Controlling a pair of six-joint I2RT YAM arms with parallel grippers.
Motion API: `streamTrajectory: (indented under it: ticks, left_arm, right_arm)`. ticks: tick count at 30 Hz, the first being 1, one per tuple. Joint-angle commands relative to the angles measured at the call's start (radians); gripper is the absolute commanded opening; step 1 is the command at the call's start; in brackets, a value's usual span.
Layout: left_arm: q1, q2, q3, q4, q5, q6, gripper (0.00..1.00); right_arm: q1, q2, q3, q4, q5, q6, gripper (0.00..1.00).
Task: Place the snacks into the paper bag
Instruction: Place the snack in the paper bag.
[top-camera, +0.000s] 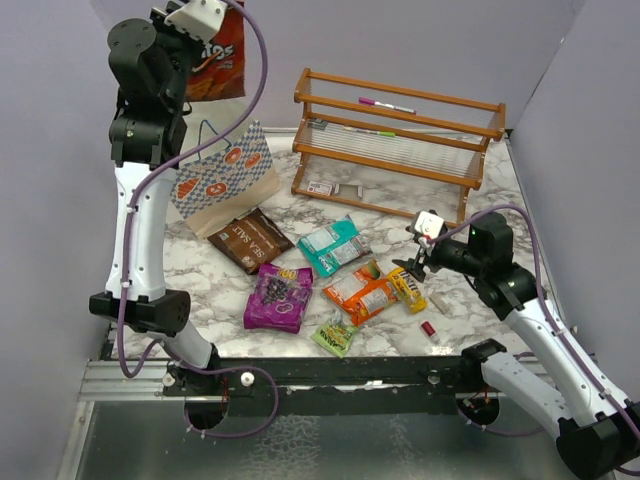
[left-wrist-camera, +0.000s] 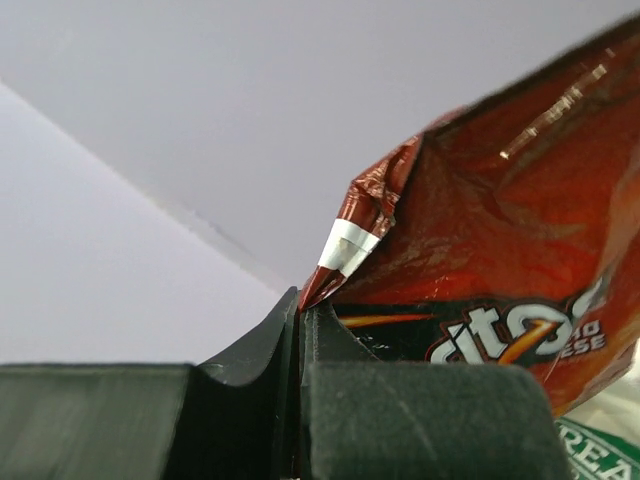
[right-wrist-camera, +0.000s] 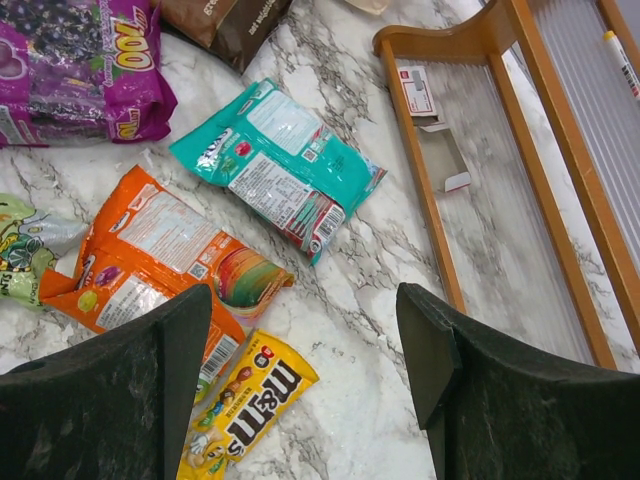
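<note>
Lab booth, grey partitions (top-camera: 40, 150), marble tabletop (top-camera: 210, 275)

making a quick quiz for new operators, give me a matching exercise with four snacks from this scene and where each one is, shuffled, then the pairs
Things:
1 red packet
2 yellow packet
3 brown packet
4 teal packet

Places:
a lying flat right beside the paper bag
b pinched in the shut left gripper, up in the air
c lying flat, closest of the four to the wooden rack
d under the open right gripper, beside the orange packet

Pairs: 1-b, 2-d, 3-a, 4-c
</note>
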Motion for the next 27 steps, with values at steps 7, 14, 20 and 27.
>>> streamTrajectory:
  ticks: [7,14,20,27]
  left_arm:
    - [0.153,-0.001,-0.069,-0.034,0.035,0.010,0.00]
    - [0.174,-0.008,-0.187,-0.062,0.059,0.026,0.00]
    - [0.178,-0.011,-0.281,-0.106,0.083,0.038,0.00]
    - [0.183,-0.016,-0.390,-0.182,0.150,0.009,0.00]
  right_arm:
    - [-0.007,-0.017,-0.016,0.034,-0.013,0.009,0.74]
    - [-0.008,-0.015,-0.016,0.031,-0.016,0.009,0.74]
    - [-0.013,-0.019,-0.020,0.031,-0.019,0.009,0.74]
    - [-0.016,-0.019,-0.025,0.034,-0.023,0.009,0.74]
